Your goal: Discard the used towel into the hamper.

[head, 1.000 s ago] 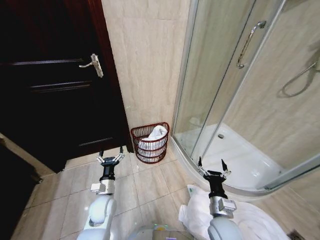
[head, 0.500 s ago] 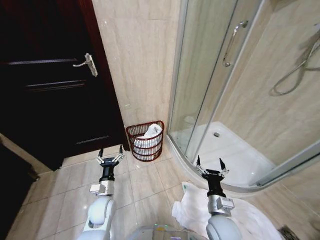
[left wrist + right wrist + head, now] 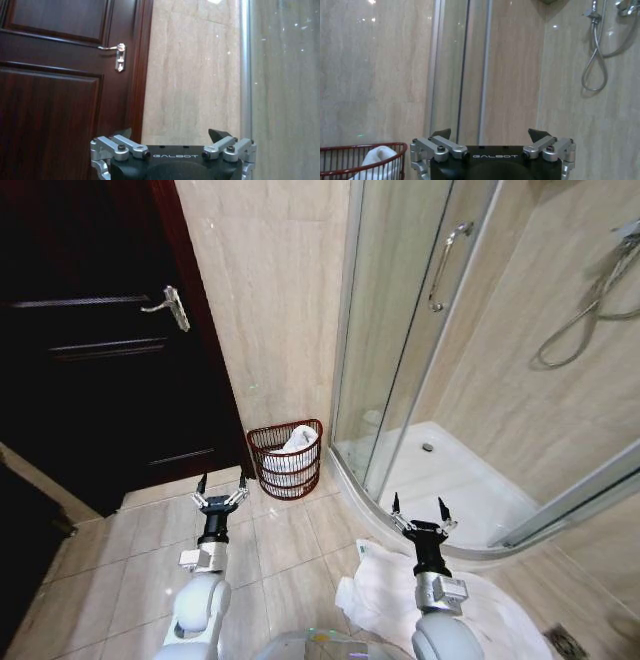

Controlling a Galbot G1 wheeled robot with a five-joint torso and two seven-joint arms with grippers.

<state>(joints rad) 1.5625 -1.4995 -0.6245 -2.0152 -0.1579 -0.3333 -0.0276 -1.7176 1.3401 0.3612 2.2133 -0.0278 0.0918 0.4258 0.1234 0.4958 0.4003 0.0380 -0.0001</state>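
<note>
The hamper point(image 3: 286, 459) stood on the floor by the far wall, between the dark door point(image 3: 90, 350) and the shower enclosure point(image 3: 450, 380), with a white towel point(image 3: 292, 448) already inside, so the discard looked done. My left gripper point(image 3: 220, 487) and right gripper point(image 3: 416, 512) hung with jaws wide and empty. Against a second earlier, my view had swung right.

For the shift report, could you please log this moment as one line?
left gripper: open, empty, raised over floor | right gripper: open, empty | hamper: by wall, white towel inside | second white towel: on floor
</note>
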